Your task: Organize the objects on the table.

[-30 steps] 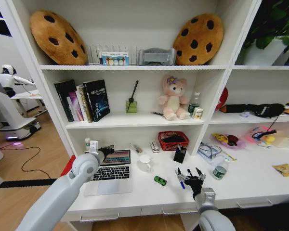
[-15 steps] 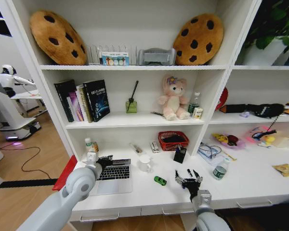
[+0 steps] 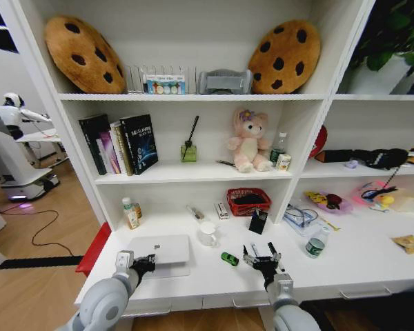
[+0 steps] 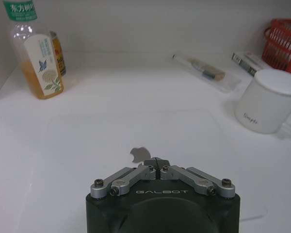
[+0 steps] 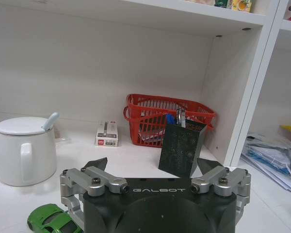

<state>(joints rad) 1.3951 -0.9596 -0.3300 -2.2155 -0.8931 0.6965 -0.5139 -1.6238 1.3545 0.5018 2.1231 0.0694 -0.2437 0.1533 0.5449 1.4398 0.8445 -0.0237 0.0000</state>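
The silver laptop (image 3: 159, 249) lay nearly closed on the table (image 3: 359, 265) — left gripper (image 3: 146, 264), fingers together, at its front edge; right gripper (image 3: 261, 260) spread wide near the green toy car (image 3: 229, 258).

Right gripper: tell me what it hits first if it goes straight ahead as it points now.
Probably the black mesh pen holder, standing just ahead of the right gripper, in front of the red basket. Depth is uncertain.

GALBOT on left end effector (image 4: 156, 167), right end effector (image 5: 153, 167).
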